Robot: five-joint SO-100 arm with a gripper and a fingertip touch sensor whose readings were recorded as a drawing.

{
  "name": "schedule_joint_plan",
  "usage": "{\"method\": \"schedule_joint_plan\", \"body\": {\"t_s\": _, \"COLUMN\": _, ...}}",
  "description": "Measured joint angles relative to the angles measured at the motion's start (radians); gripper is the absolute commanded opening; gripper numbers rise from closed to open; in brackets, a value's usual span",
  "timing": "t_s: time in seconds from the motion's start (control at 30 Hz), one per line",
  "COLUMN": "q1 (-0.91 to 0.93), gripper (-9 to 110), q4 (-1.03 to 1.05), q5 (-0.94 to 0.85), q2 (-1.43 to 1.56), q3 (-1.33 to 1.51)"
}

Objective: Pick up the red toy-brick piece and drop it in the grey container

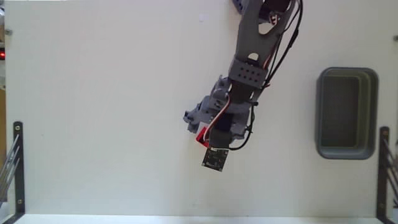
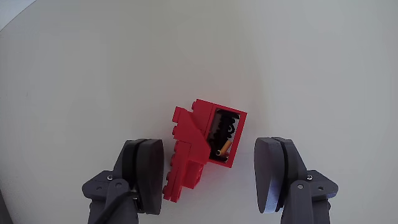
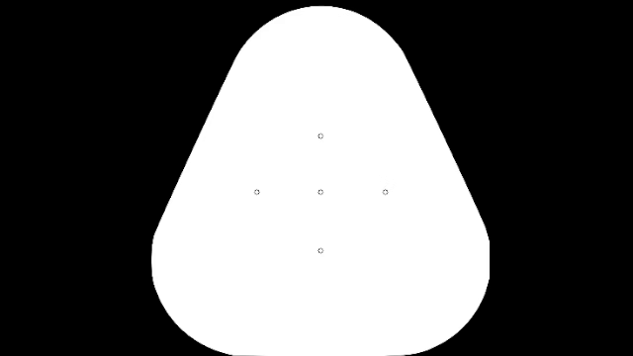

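Observation:
The red toy-brick piece lies on the white table, stepped in outline, with a dark opening on its right side. In the wrist view it sits between my two grey fingers, close to the left one and with a gap to the right one. My gripper is open around it. In the fixed view only a red sliver of the piece shows under the arm, near the table's middle, where the gripper is mostly hidden by the wrist. The grey container stands at the right side, well away from the gripper.
Black metal brackets stand at the lower left and lower right table edges. The arm's base reaches in from the top. A small black board hangs off the wrist.

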Motion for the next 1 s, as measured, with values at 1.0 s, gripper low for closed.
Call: {"method": "schedule_joint_plan", "body": {"t_s": 1.0, "q1": 0.000, "gripper": 78, "q4": 0.000, "q5": 0.000, "q2": 0.000, "q3": 0.000}}
